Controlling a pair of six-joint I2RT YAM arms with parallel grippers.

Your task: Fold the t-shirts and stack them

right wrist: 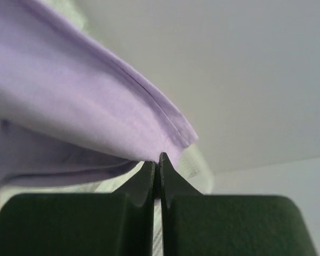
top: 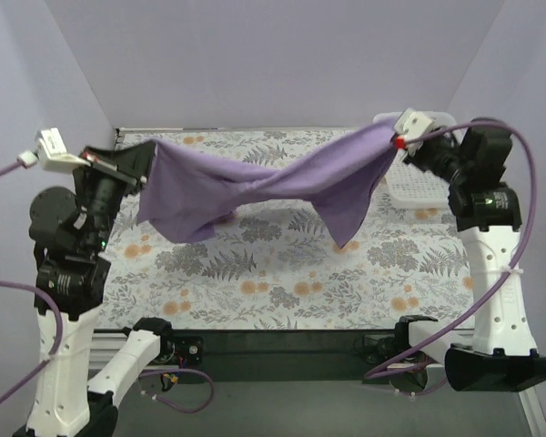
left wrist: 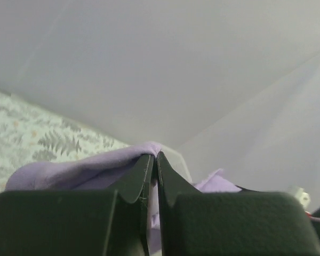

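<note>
A fern-and-flower printed worktop (top: 255,291) sits between pale walls. 1 lavender t-shirt (top: 255,187) hangs above it, stretched between the 2 arms and twisted at mid-span. The left fingers (left wrist: 149,162) are pinched tight on 1 end and the right fingers (right wrist: 149,172) on the other. The top view shows the whole span and 1 white basket (top: 419,187) at far right. Each wrist view shows its pinch close up.

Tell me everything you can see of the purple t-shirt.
The t-shirt is plain lavender, a soft matte cloth, twisted at mid-span. It hangs stretched in the air between the left gripper and the right gripper, each shut on one end. Two loose flaps droop toward the floral table; whether they touch it cannot be told. A stitched hem shows by the right grip.
</note>
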